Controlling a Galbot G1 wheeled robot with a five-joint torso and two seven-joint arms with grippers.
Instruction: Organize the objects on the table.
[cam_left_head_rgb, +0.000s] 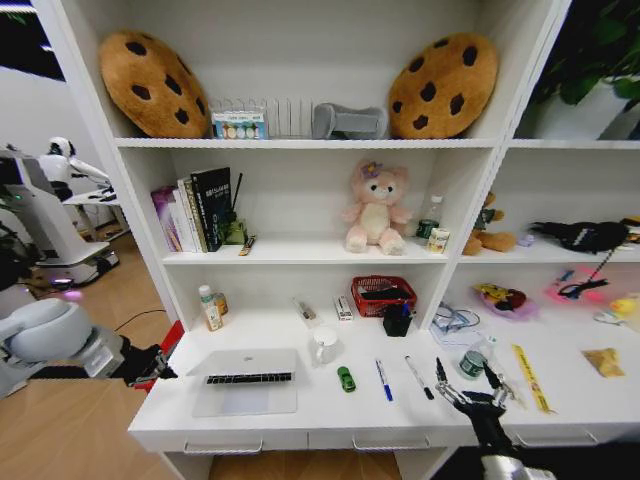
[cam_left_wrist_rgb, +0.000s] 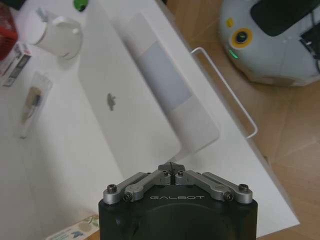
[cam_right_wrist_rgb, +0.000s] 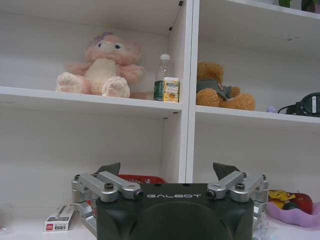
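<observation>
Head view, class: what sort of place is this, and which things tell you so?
Probably a mock home study set up in a robot lab: a white desk joined to shelving, a silver laptop, shelved books, and another robot standing behind.

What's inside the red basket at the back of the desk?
The red basket holds something dark lying across its top; I cannot identify it. Anything beneath is hidden by that item and the basket's walls.

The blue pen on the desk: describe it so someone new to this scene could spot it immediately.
Start at the silver laptop lying on the white desk top and look to its right. Past the tiny green toy car lies the blue pen, near the front edge. Unlike the black-and-white marker beside it, its lower end is blue.
</observation>
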